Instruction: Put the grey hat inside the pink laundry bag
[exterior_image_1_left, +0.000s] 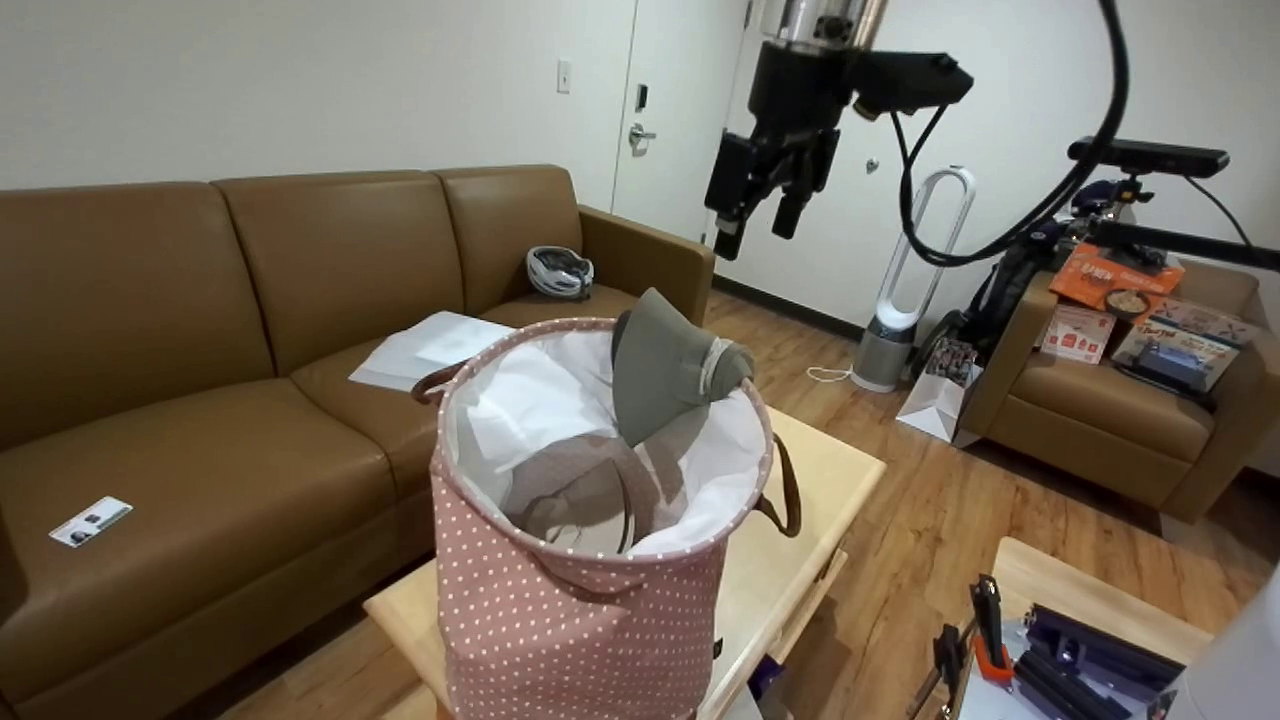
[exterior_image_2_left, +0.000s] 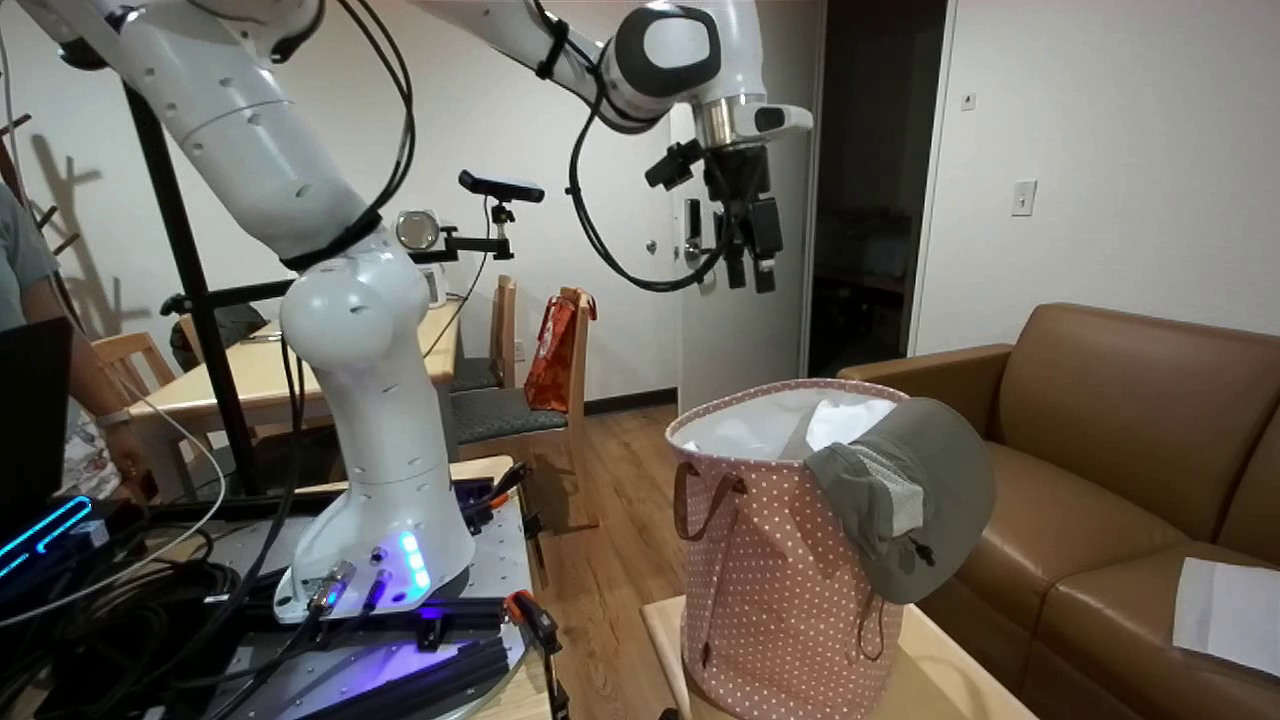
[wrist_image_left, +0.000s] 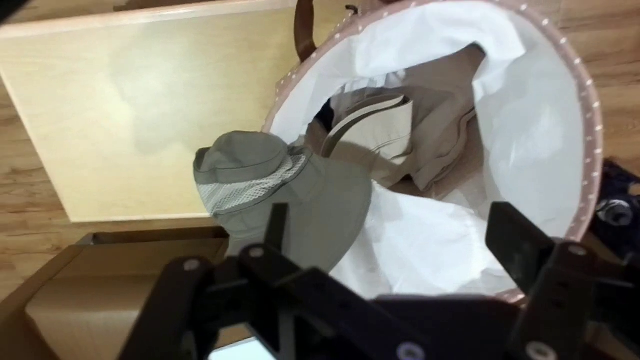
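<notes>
Grey hat (exterior_image_1_left: 660, 370) straddles bag's rim (exterior_image_1_left: 630, 556), well below end effector (exterior_image_1_left: 759, 230).

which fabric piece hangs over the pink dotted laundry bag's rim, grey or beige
The floppy grey fabric hat: it hangs partly outside the pink white-dotted fabric laundry bag, while the folded beige fabric piece lies inside.

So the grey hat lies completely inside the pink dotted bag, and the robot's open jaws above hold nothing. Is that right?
Not quite: the grey hat lies only partly inside the pink dotted bag; an exterior view shows the rest hanging outside. The robot's open jaws above do hold nothing.
</notes>
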